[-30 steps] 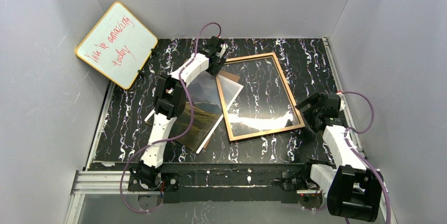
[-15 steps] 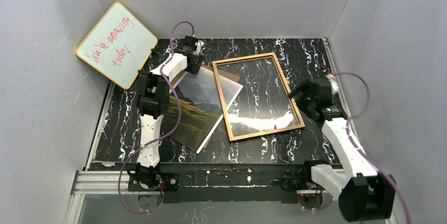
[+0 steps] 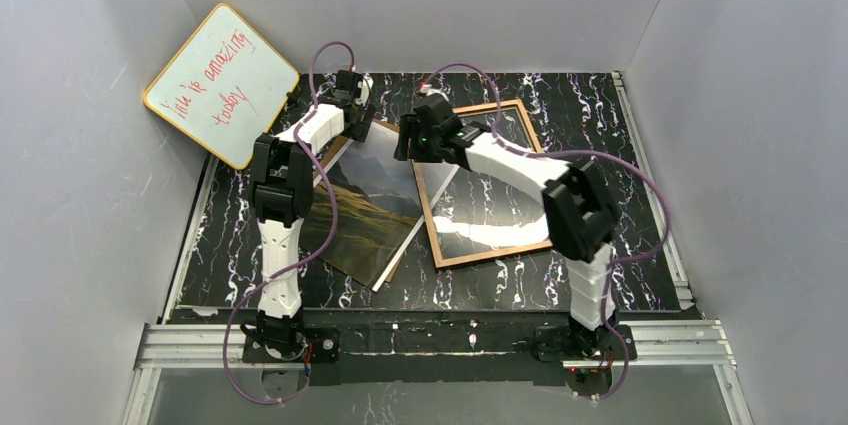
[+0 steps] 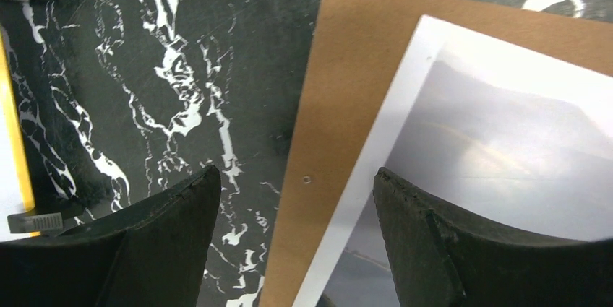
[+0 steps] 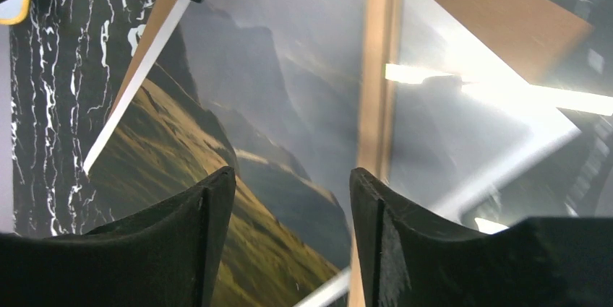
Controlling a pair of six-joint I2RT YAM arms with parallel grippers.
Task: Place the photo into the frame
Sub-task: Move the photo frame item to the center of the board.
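Note:
The photo [image 3: 365, 210] lies picture side up on a brown backing panel [image 4: 340, 90], left of centre. The frame [image 3: 500, 252] lies to its right, wood-coloured side up, and its left rail [image 5: 376, 105] overlaps the photo's right corner. My left gripper [image 3: 352, 87] hovers open over the far-left corner of the panel and photo [image 4: 506, 141], one finger over bare table and one over the print. My right gripper [image 3: 408, 142] reaches across the frame to its far-left corner. It hangs open above the photo [image 5: 217, 141], just beside the rail, with nothing between its fingers.
A yellow-edged whiteboard [image 3: 222, 85] with red writing leans against the left wall, close behind the left arm. The right arm stretches diagonally over the frame's glass. Grey walls enclose the black marbled table [image 3: 600, 145] on three sides.
The right arm swung from the table's right side across the frame to its far-left corner, and its jaws narrowed. The left gripper shifted left from the frame's corner to the panel's far corner.

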